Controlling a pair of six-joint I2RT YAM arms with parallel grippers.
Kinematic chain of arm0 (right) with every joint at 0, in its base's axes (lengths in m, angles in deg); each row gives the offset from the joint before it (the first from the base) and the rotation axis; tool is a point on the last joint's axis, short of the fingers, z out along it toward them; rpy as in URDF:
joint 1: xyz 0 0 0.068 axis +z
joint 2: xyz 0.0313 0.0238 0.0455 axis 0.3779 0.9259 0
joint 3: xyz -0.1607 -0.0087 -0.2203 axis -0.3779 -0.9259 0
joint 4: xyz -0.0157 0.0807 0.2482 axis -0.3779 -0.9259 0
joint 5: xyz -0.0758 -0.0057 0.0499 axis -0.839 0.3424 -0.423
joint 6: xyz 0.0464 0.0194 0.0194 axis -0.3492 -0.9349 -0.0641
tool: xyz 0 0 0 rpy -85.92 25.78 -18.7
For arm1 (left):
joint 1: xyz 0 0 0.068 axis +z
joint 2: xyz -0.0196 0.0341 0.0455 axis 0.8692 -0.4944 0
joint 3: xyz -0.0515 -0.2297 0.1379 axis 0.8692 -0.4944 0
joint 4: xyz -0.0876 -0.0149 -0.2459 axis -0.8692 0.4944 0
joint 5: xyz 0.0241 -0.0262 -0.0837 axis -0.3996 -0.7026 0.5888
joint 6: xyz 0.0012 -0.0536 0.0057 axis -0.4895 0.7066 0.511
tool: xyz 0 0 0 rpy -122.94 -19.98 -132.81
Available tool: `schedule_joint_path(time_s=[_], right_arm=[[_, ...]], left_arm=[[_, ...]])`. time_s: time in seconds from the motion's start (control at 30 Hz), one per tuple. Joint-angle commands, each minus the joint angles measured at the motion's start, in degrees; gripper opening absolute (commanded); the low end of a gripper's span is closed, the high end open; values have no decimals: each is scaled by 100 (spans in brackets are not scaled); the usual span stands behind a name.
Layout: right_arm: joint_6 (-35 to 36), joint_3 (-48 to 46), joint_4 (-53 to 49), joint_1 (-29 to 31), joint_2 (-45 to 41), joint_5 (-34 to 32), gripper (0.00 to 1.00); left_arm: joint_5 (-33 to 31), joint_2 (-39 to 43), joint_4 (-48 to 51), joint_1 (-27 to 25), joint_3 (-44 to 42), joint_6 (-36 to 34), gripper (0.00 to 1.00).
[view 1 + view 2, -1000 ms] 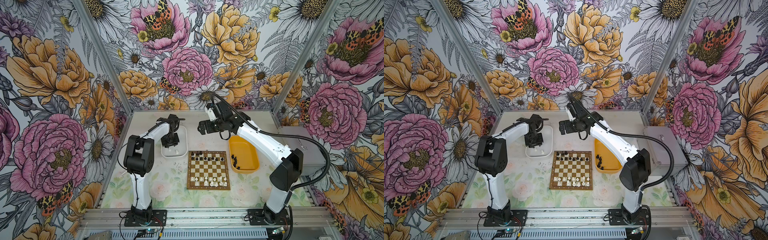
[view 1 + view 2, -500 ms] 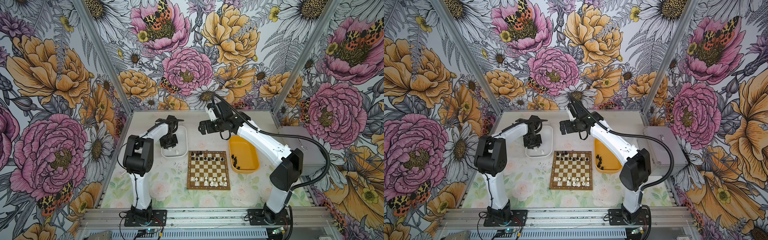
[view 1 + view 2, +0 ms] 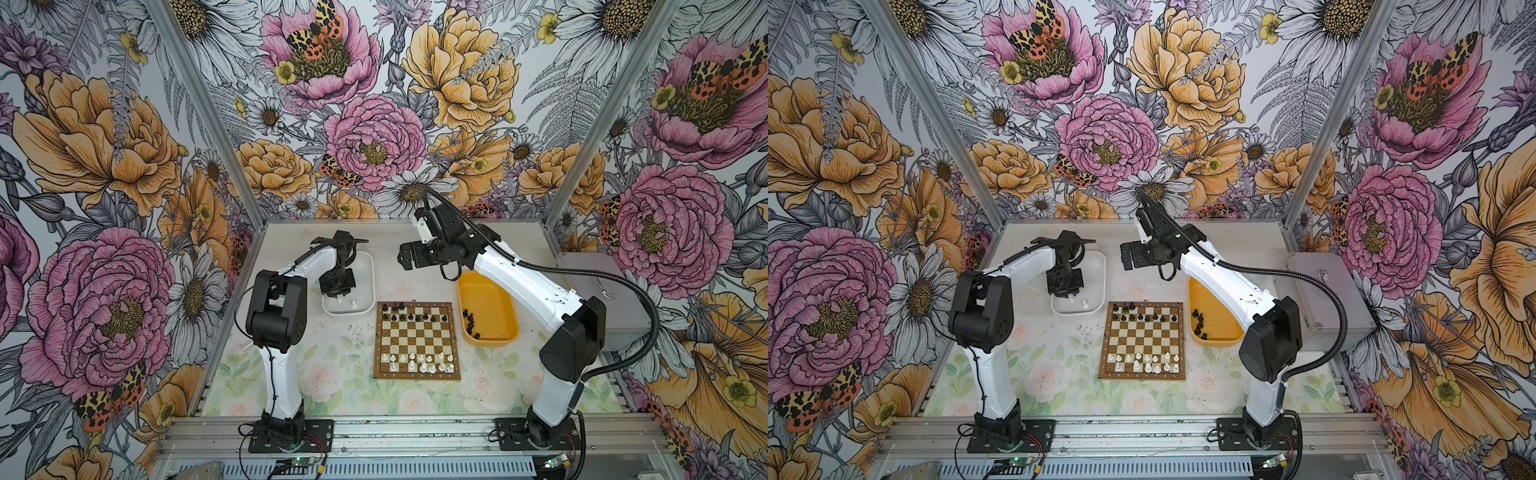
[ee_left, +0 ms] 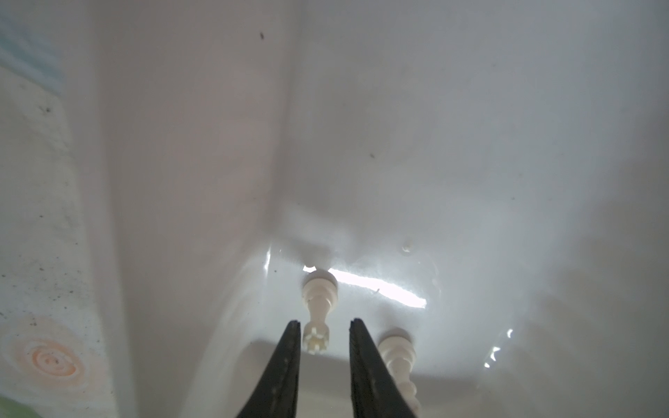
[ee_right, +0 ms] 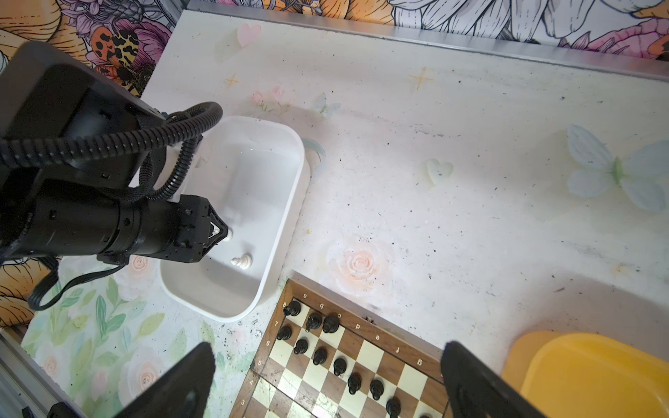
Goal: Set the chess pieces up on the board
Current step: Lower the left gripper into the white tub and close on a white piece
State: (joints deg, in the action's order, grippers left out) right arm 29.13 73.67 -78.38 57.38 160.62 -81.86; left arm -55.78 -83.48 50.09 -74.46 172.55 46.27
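Left gripper (image 4: 324, 322): it is reaching down into the white tray (image 3: 368, 266). Its jaws are standing a little apart, one on each side of a white piece (image 4: 316, 318), and not pinching it yet.
Why like that: the piece is lying flat by the tray's near edge, so I think the thin fingers (image 4: 289, 362) are sitting around its top end to grab it.
Other white piece (image 4: 396, 351): it is lying just beside, waiting.
Right gripper (image 3: 409, 259): it is hanging wide apart and holding nothing, past the board's far edge, probably to keep out of the way.
Board (image 3: 417, 338): white men (image 3: 419, 361) are standing along its near edge and black men (image 3: 409, 313) along its far edge, with gaps.
Yellow tray (image 3: 490, 332): it is sitting by the board's right edge, keeping more black pieces (image 3: 469, 322) ready.
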Motion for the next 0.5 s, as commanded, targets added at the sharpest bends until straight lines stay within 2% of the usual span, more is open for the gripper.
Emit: schedule_joint_path(time_s=[0.0,0.47], right_arm=[[-46,-23,97,-37,-125,-145,100],[-114,-97,128,24,-166,-183,100]], left_arm=[[82,21,-123,88,-52,-130,26],[108,6,-185,117,-126,-241,25]])
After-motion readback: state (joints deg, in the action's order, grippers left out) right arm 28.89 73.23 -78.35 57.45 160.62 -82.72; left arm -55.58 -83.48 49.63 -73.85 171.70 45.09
